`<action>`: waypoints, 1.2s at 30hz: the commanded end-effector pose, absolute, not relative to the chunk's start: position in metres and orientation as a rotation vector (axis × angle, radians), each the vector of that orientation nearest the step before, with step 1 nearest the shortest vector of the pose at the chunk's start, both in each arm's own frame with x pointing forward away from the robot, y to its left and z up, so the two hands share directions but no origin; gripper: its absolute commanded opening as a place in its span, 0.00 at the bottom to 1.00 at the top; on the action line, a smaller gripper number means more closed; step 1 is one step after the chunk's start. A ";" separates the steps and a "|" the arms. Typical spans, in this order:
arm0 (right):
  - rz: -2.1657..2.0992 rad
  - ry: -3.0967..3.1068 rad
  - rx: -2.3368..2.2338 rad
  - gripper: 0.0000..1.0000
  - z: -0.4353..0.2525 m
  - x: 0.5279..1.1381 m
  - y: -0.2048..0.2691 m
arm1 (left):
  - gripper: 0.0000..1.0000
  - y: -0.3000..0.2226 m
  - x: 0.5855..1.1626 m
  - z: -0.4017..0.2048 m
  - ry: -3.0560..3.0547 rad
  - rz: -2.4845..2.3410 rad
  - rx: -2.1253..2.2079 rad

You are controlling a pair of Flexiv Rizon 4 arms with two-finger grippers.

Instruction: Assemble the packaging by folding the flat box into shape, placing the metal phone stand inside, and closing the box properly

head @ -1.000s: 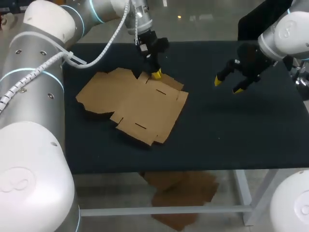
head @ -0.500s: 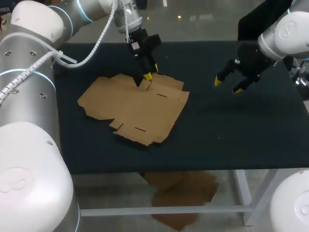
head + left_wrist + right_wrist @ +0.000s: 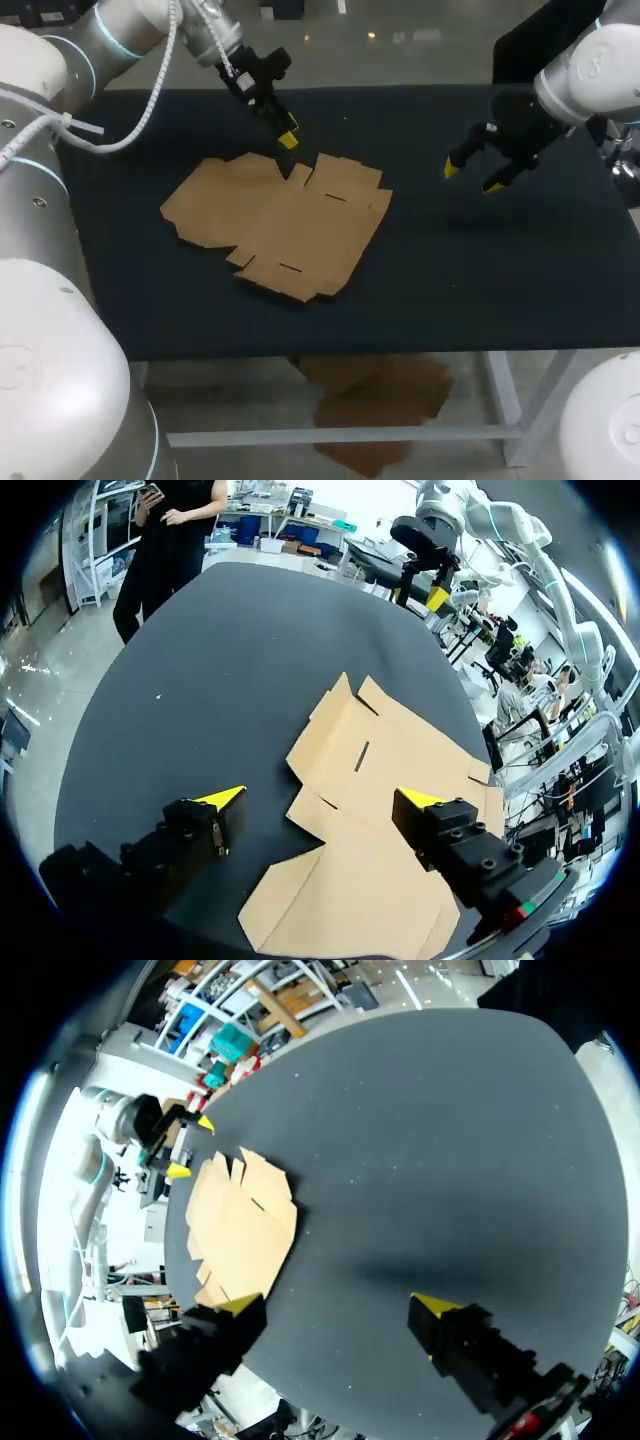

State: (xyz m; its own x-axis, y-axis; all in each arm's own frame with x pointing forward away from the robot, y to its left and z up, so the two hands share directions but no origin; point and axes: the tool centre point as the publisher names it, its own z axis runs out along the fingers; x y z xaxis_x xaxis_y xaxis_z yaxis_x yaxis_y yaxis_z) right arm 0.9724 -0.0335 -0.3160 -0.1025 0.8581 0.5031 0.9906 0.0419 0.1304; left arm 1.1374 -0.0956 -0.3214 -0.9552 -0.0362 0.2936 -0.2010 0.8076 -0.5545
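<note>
The flat brown cardboard box (image 3: 275, 225) lies unfolded on the black table (image 3: 480, 270), left of the middle. My left gripper (image 3: 285, 133) hangs open just behind the box's far edge, clear of it. In the left wrist view the box (image 3: 390, 780) spreads out beneath and ahead of the open left gripper (image 3: 320, 800), with nothing between the fingers. My right gripper (image 3: 470, 175) hovers open over bare table at the right, well away from the box. The right wrist view shows the box (image 3: 240, 1225) off to the left of the right gripper (image 3: 333, 1305). No metal phone stand is visible.
The black tabletop stretches bare to the right of the box and in front of it. The left arm's cable loops above the table's back left corner (image 3: 150, 90).
My left gripper has opened, let go of the box's far flap, and pulled up and back to the left. The box has stayed in about the same place and lies flat. The right arm has stayed still.
</note>
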 end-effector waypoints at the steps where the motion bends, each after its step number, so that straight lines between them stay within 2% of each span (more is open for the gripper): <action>1: -0.654 -2.035 -1.881 1.00 -0.316 0.973 -0.034 | 1.00 -0.085 1.112 -0.317 -2.840 1.087 0.498; 24: -0.654 -2.035 -1.881 1.00 -0.316 0.973 -0.034 | 1.00 -0.044 1.077 -0.305 -2.816 0.972 1.192; 36: -0.620 -2.150 -1.713 1.00 -0.320 1.015 -0.014 | 1.00 -0.032 1.057 -0.300 -2.741 0.787 1.456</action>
State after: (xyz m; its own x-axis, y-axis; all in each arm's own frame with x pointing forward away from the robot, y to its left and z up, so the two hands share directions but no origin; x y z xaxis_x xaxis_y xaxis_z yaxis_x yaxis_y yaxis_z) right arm 0.9934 -0.0185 -0.3158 -0.2262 0.8395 0.4940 0.9704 0.1500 0.1894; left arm 1.0665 -0.0330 -0.3057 -0.6561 -0.5877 0.4734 -0.7538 0.4806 -0.4482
